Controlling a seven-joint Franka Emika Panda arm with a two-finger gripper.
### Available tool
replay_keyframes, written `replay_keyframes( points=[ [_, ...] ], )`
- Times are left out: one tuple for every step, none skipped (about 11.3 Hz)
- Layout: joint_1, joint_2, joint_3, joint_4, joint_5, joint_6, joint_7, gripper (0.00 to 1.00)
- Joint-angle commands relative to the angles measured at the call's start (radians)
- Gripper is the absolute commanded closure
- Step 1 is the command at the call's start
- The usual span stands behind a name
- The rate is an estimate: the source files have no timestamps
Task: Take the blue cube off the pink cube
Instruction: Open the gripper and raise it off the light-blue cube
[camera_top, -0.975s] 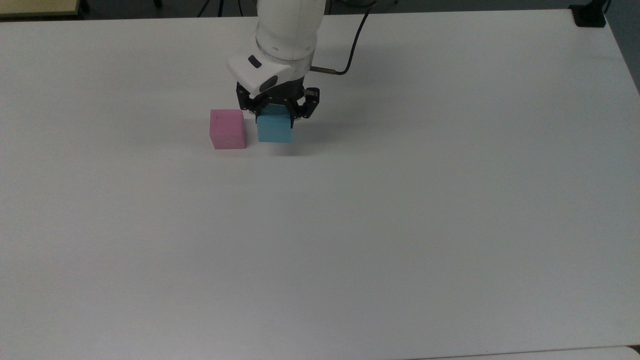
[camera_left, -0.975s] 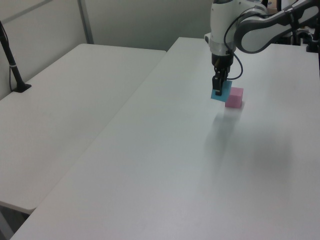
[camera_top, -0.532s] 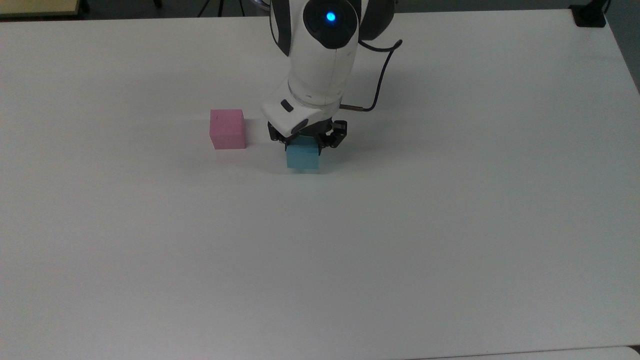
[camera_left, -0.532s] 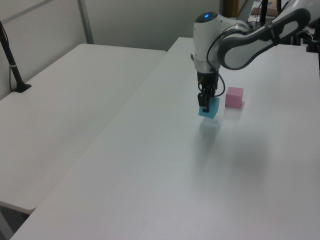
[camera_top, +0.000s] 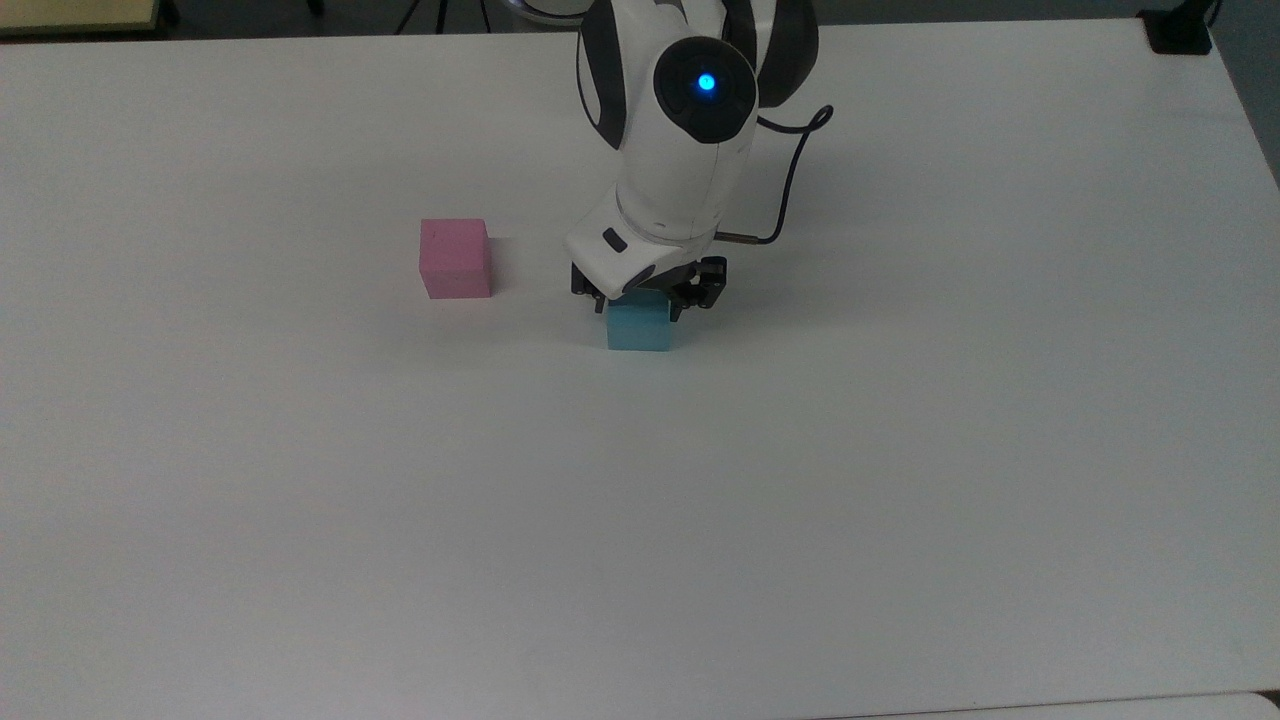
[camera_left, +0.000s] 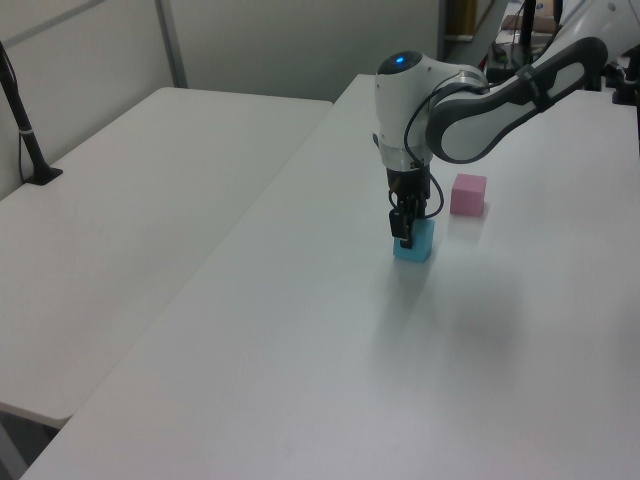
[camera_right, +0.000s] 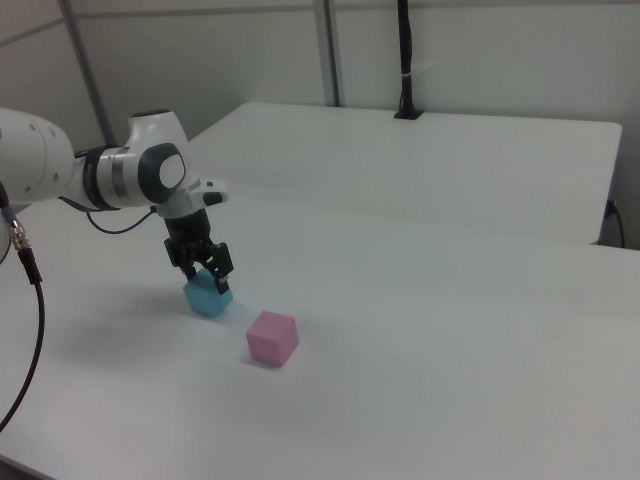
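The blue cube (camera_top: 640, 327) (camera_left: 415, 243) (camera_right: 207, 296) is low over the white table (camera_top: 700, 520), right of the pink cube in the top view. I cannot tell whether it touches the surface. My gripper (camera_top: 645, 300) (camera_left: 406, 226) (camera_right: 204, 270) comes down from above and is opening around its upper part. The pink cube (camera_top: 455, 258) (camera_left: 468, 195) (camera_right: 273, 338) sits alone on the table, a clear gap away from the blue one, with nothing on top of it.
A black cable (camera_top: 790, 190) loops off the wrist. A black clamp (camera_top: 1180, 30) sits at the top view's far right corner. A second white table (camera_left: 130, 200) adjoins this one, with a black post (camera_left: 25, 120) on it.
My gripper has carried the blue cube from right beside the pink cube toward the top view's right and nearer the camera, and lowered it toward the table. The pink cube has stayed put.
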Motion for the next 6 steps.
replay_keyframes(
  points=[
    [0.006, 0.000, -0.004, 0.016, -0.002, 0.005, 0.049, 0.00],
    [0.004, -0.020, -0.004, 0.018, -0.002, 0.003, 0.043, 0.00],
    [-0.002, -0.073, -0.004, 0.015, 0.001, -0.023, 0.042, 0.00],
    [-0.022, -0.128, -0.005, 0.019, 0.004, -0.105, 0.042, 0.00],
    [-0.054, -0.196, -0.005, 0.036, 0.016, -0.183, 0.042, 0.00],
    [-0.079, -0.253, -0.005, 0.060, 0.029, -0.286, 0.042, 0.00]
  ],
)
